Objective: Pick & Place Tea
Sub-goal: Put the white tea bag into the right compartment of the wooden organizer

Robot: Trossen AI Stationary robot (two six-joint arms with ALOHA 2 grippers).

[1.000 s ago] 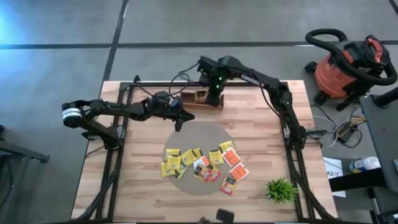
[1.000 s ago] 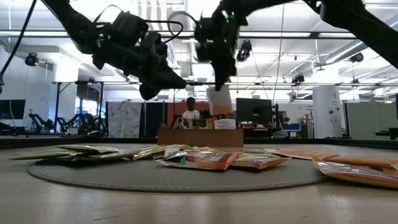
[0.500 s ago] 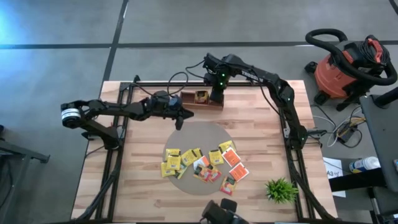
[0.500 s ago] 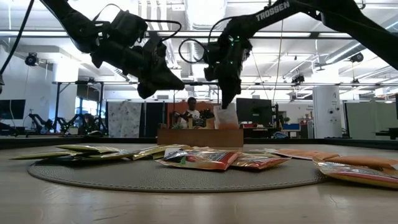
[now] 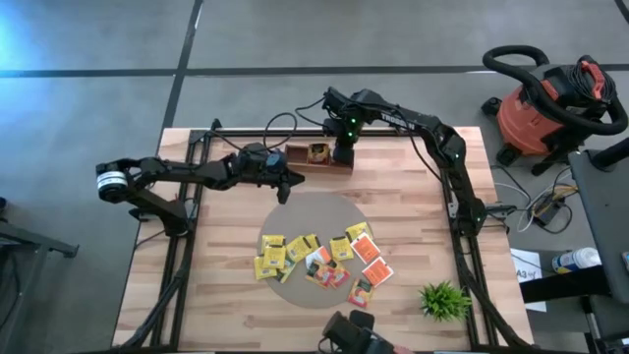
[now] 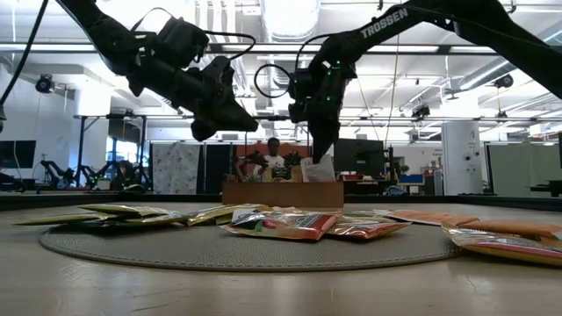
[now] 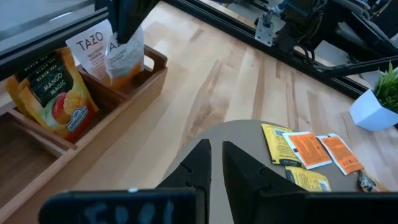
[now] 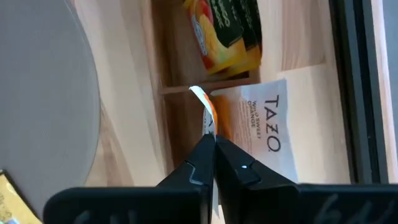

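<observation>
Right end effector [image 8: 213, 144] clenched on crinkled foil tea packet [image 8: 209, 118] over wooden tray [image 5: 316, 162]
Flat square packets [image 5: 319, 260] on round grey mat [image 5: 295, 211]; left end effector [image 7: 216, 149] nearly closed, empty, above planked tabletop [image 5: 226, 265].

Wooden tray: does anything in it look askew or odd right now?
Nothing damaged. The right gripper is shut on a tea packet, lowering it into the wooden tray beside a white Tazo packet, which leans.
</observation>
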